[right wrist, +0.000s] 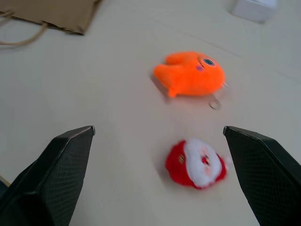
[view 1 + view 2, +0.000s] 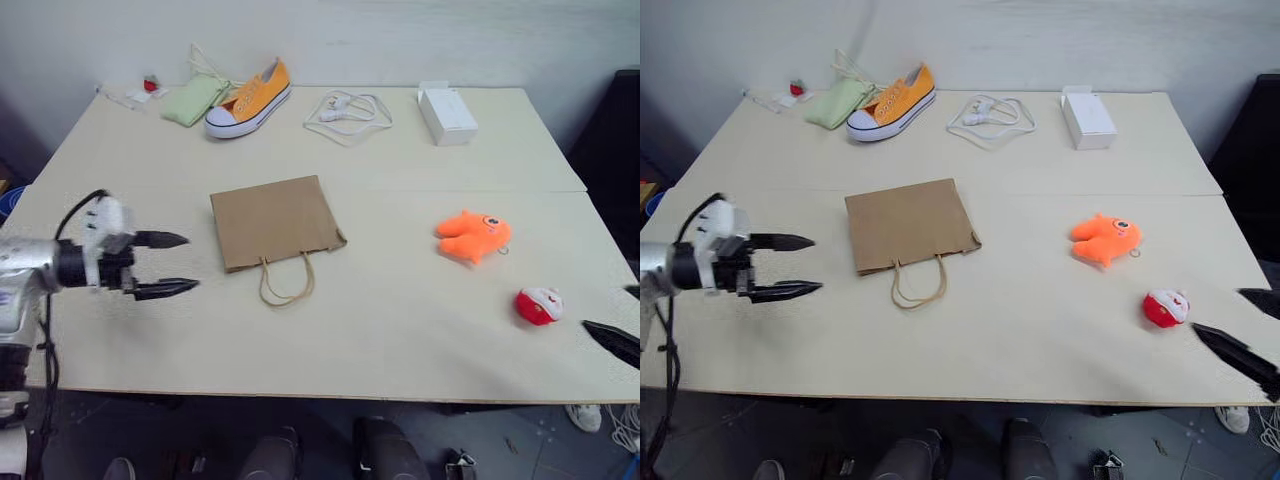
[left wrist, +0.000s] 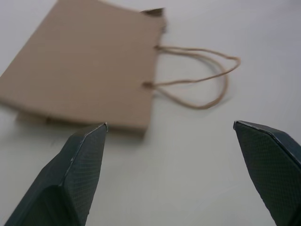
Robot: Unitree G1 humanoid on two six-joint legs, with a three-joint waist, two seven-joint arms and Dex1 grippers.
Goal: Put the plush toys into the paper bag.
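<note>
1. Head views: the bag (image 2: pixel 275 222) lies flat on the table (image 2: pixel 400 330), mouth and cord handles (image 2: pixel 286 283) toward the robot. The orange toy (image 2: pixel 473 235) sits well to its right, and the red toy (image 2: pixel 538 306) lies nearer the table's front edge. Both toys are outside the bag, so the task is at its opening step: the reach. The left gripper (image 2: pixel 165 264) hovers left of the bag, fingers spread and empty. The right gripper (image 2: pixel 1240 330) enters at the right edge, near the red toy, touching nothing. A sneaker (image 2: pixel 250 98), a cable (image 2: pixel 348 110) and a white box (image 2: pixel 447 113) lie along the far side, apart from the work.

2. Left wrist view: the spread fingers (image 3: pixel 80 165) frame the bag's near edge and handles; nothing is between them. Next, I judge, this arm must catch a handle or the mouth edge and lift it open, since the bag lies closed.

3. Right wrist view: the wide-apart fingers (image 1: pixel 56 169) bracket the red toy (image 1: pixel 197 165), with the orange one beyond. This arm likely needs to descend, close on the red toy, then carry it across to the mouth.
</note>
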